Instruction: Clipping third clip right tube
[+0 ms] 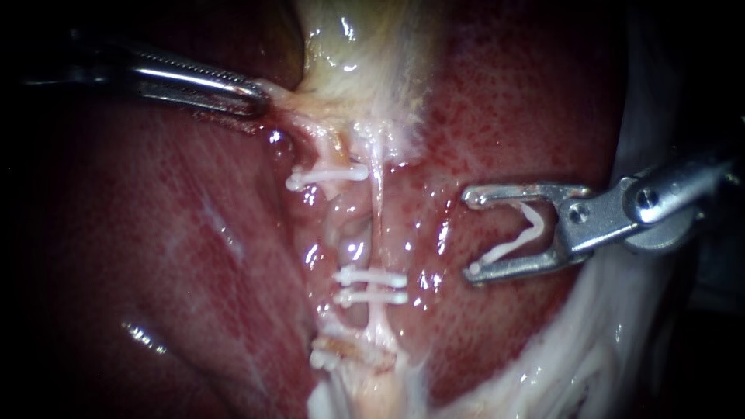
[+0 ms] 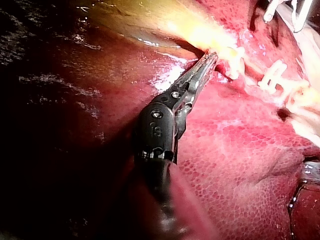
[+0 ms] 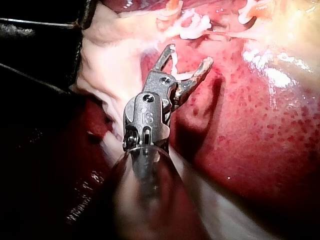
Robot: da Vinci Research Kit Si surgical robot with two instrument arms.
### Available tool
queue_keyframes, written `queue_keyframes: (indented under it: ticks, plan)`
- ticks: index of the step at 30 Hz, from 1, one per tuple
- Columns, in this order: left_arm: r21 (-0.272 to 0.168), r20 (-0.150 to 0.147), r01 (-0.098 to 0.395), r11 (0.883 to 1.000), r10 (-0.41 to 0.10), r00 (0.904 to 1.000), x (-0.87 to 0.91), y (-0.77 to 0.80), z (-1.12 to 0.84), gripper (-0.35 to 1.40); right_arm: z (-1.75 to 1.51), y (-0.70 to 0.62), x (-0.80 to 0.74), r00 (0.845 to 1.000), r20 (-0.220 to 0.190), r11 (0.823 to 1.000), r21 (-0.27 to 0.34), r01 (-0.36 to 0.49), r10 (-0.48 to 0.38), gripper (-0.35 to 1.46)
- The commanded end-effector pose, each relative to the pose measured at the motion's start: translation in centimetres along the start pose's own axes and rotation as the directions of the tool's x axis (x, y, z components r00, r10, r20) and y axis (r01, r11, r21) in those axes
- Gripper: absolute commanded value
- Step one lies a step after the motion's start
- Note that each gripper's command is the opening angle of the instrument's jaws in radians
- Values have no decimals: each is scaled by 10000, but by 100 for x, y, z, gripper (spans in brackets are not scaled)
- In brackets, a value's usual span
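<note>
A thin pale right tube (image 1: pixel 378 209) runs down from the gallbladder (image 1: pixel 349 46). Two white clips (image 1: pixel 371 285) sit across it low down, close together. Another clip (image 1: pixel 326 176) crosses the left tube higher up. My right instrument (image 1: pixel 473 233) stands to the right of the tube and apart from it. Its jaws are spread wide and carry a bent white clip (image 1: pixel 512 244). The same instrument (image 3: pixel 190 56) shows in the right wrist view, short of the clipped tubes. My left instrument (image 1: pixel 260 97) is shut on pale tissue at the gallbladder's neck, as the left wrist view (image 2: pixel 210 57) also shows.
Red liver (image 1: pixel 155 233) lies on both sides of the tubes. A further clip (image 1: pixel 326 357) sits lower, near the frayed pale tissue. White tissue (image 1: pixel 590 349) borders the liver below the right instrument.
</note>
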Motion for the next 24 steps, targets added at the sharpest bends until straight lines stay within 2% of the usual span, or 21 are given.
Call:
queue_keyframes:
  ticks: [1,4,6,11,14,17,21,24]
  plan:
    - [-8,-1,8,10000,-8,10000,1,1,-2,-35,0,0,0,10000,-2,10000,2,0,0,49]
    - [-30,26,46,10000,-46,10000,9,2,-15,-35,0,0,0,10000,-30,10000,-7,-3,3,49]
    - [58,-79,162,9999,-162,9998,19,4,-29,-35,0,0,0,10000,-30,10000,-7,-3,3,49]
    - [306,-446,-66,9995,80,9990,43,8,-65,-35,1,-1,1,9999,-70,9999,11,-124,124,49]
    - [373,-540,-116,9992,136,9984,49,9,-74,-35,2,-1,2,9996,-117,9997,52,-249,250,49]
    - [393,-540,-105,9992,126,9985,49,10,-76,-35,7,-1,5,9973,-266,9975,237,-672,678,49]
    - [409,-542,-109,9991,131,9984,49,10,-73,-35,24,0,8,9816,-614,9822,611,-1773,1810,49]
    - [414,-542,-108,9991,130,9984,49,10,-73,-35,44,0,8,9581,-909,9605,869,-2642,2717,49]
